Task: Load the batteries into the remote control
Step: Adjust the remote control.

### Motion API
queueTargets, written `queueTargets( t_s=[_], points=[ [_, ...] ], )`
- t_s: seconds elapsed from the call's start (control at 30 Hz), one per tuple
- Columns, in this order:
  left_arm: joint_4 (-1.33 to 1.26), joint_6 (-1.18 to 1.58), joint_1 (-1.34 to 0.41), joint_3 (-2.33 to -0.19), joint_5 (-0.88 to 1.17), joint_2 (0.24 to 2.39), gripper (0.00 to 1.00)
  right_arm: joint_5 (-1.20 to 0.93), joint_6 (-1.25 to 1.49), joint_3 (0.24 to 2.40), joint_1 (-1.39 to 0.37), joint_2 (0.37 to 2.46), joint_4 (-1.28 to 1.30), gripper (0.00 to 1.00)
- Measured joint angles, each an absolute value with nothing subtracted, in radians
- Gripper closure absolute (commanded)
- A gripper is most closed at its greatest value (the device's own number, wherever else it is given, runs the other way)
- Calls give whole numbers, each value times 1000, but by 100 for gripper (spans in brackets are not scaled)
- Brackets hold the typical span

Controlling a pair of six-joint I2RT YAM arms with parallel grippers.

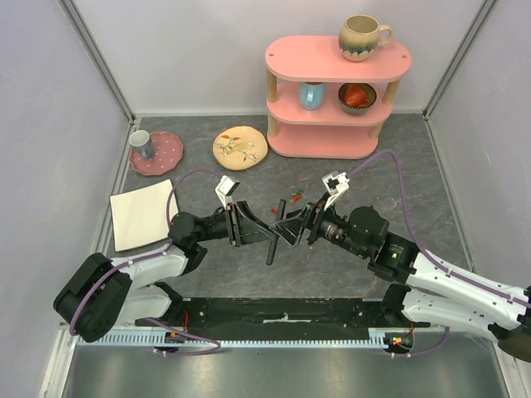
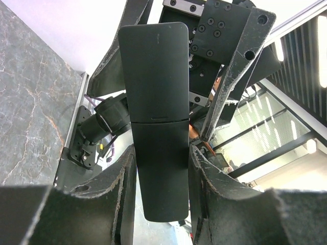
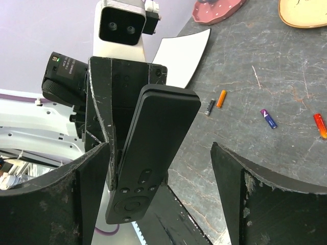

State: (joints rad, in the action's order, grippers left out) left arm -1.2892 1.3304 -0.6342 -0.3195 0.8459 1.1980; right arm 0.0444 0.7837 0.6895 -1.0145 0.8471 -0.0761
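Note:
The remote control (image 1: 273,242) is a long slim black bar held in the air between the two arms. My left gripper (image 1: 249,225) is shut on it. In the left wrist view the remote's plain back (image 2: 156,102), with a cover seam, runs up between my left gripper's (image 2: 161,163) jaws. My right gripper (image 1: 300,222) is open, and its fingers (image 3: 240,189) stand wide on either side of the remote's button face (image 3: 153,148) without touching it. Several batteries lie on the table beyond: orange (image 3: 220,98), dark (image 3: 210,107), blue (image 3: 268,118), red (image 3: 320,125). They also show in the top view (image 1: 294,196).
A pink three-tier shelf (image 1: 332,62) with mugs and a bowl stands at the back. A pink plate with a cup (image 1: 158,153) and a yellow plate (image 1: 240,148) lie back left. A white sheet (image 1: 141,213) lies at the left.

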Motion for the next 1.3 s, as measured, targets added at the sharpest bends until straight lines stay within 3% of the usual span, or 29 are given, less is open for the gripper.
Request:
queueTargets(
  t_s=[0.53,0.83,0.9,0.93,0.97,1.07,1.13,1.3],
  points=[
    [-1290,1399,-634,-323,867,1217,98,-104,822,621,-941,866,-258,35],
    [-1301,1406,-636,-343,875,1217,98,-170,864,602,-911,882,-334,60],
    [-1304,1406,-636,-343,875,1217,87,-180,867,601,-907,886,-344,66],
    [-1305,1406,-636,-343,875,1217,74,-184,868,600,-905,886,-345,68],
    [-1305,1406,-636,-343,876,1217,53,-187,870,600,-905,886,-345,72],
    [-1308,1407,-636,-343,874,1219,32,-195,872,600,-905,885,-345,79],
    [-1311,1416,-636,-343,874,1228,27,-212,864,600,-906,881,-340,82],
    [-1311,1428,-636,-343,874,1251,23,-231,844,600,-907,848,-294,85]
  ],
)
